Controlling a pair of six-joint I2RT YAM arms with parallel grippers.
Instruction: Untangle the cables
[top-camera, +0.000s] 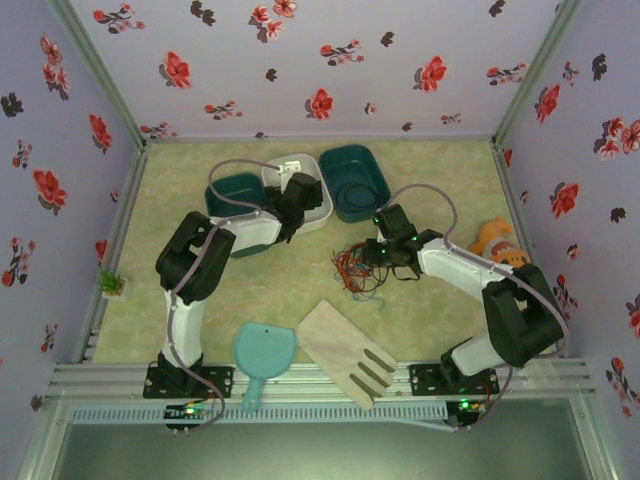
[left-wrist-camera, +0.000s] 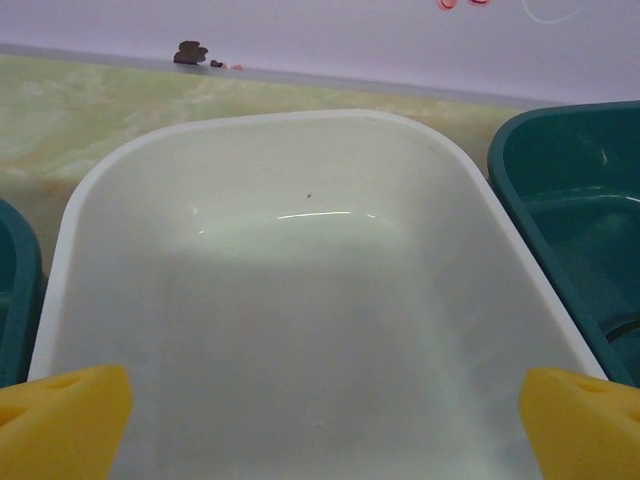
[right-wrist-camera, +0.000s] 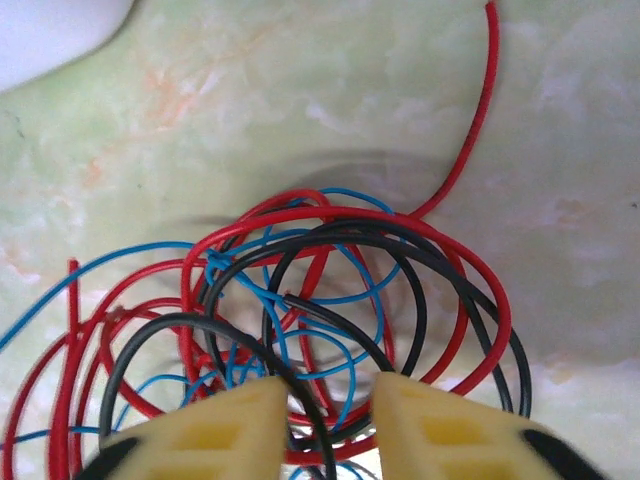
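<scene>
Most of the cables lie in one tangled heap on the green tabletop, right of centre; a black one lies coiled in the right teal bin. In the right wrist view, red, black and blue strands loop over one another. My right gripper is down on the heap; its yellow fingers stand a narrow gap apart, with black, red and blue strands running between them and not visibly pinched. My left gripper hangs wide open over the empty white bin, nothing between its fingers.
The white bin sits between two teal bins at the back. A wooden slotted spatula and a light-blue dustpan lie near the front edge. An orange toy rests at the right; a small plant at the left.
</scene>
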